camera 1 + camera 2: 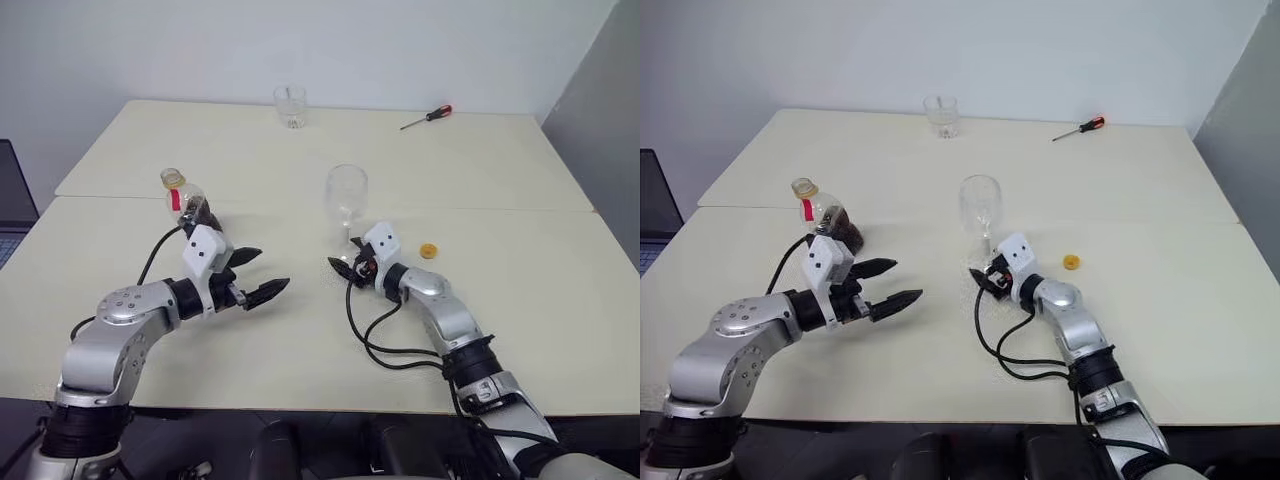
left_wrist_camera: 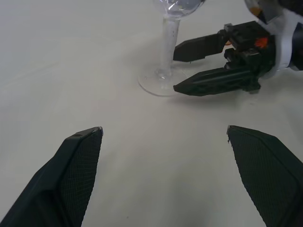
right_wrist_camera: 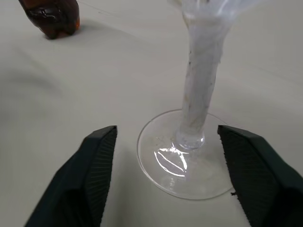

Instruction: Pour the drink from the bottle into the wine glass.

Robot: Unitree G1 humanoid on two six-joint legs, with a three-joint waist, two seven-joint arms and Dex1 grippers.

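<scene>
The wine glass (image 1: 346,195) stands upright and empty near the middle of the worktop (image 1: 520,300), its foot flat, so it is ready to take liquid. The right end effector (image 3: 166,142) is released: its two fingers sit spread on either side of the stem and foot, touching neither as far as the right wrist view shows, a stance that suits either steadying the glass or leaving it to stand alone. The bottle (image 1: 185,202) stands well to the left of the glass, cap off, with the drink (image 1: 845,228) low in its body; the yellow cap (image 1: 430,250) lies on the worktop to the right of the glass. The left end effector (image 1: 260,275) is also released, fingers wide, hovering just in front of the bottle and pointed toward the glass rather than at the bottle. Nothing has been poured; the bottle probably needs grasping next. A tumbler (image 1: 290,105) and a screwdriver (image 1: 428,117) lie at the far edge, out of the way.
</scene>
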